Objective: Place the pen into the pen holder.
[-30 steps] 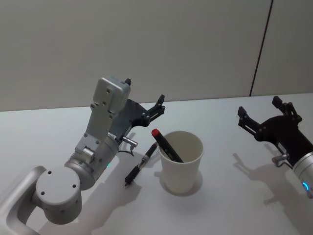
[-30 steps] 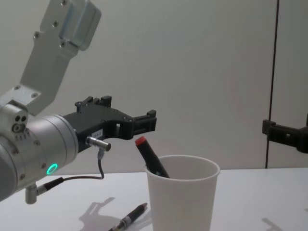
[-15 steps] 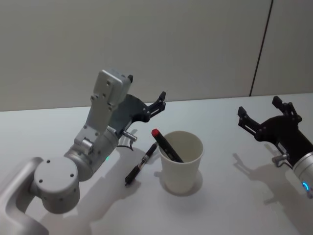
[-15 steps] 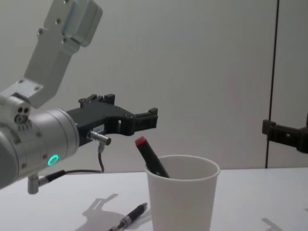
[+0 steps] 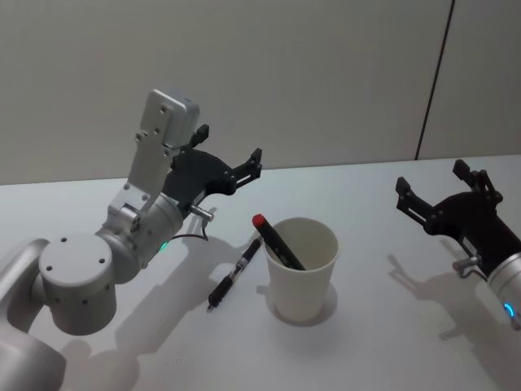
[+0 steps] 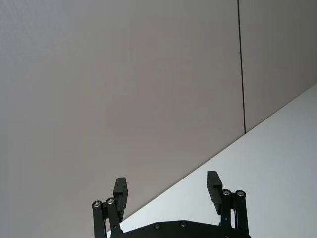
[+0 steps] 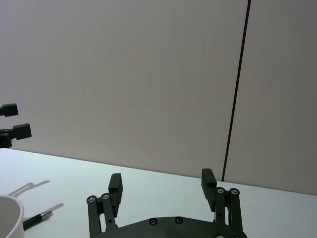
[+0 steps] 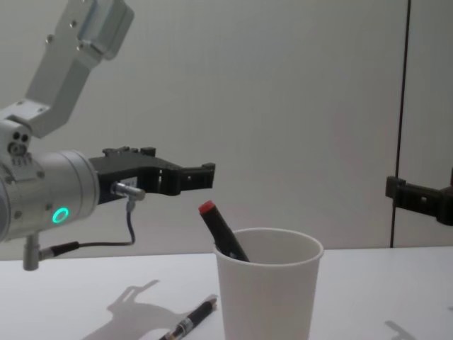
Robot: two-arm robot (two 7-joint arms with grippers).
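The white paper cup [image 5: 299,287] that serves as pen holder stands upright near the middle of the white table [image 5: 391,334], its rolled rim uppermost. A red-capped pen [image 5: 273,242] with a dark body leans inside it, the red end sticking out over the rim on the robot's left side. In the chest view the cup [image 8: 269,294] rises in front and this pen [image 8: 221,231] slants up and to the left out of it.

A black pen [image 5: 233,277] lies flat on the table just to the left of the cup, near its wall; whether they touch cannot be told. It lies at a slant, one end close to the cup's rim side and its tip pointing toward the robot. A silver band shows on the barrel [image 8: 190,323]; any lettering there is too small to read.

The left gripper [image 5: 229,147] hangs raised above the table, behind and left of the cup, well apart from both pens. Its fingers are spread wide with nothing between them, as its own wrist view shows [image 6: 167,180]. From the chest it sits higher than the red cap [image 8: 202,176]. A green light glows on that arm's wrist.

The right gripper [image 5: 431,177] hovers well to the right of the cup, fingers likewise spread wide and empty [image 7: 161,177]
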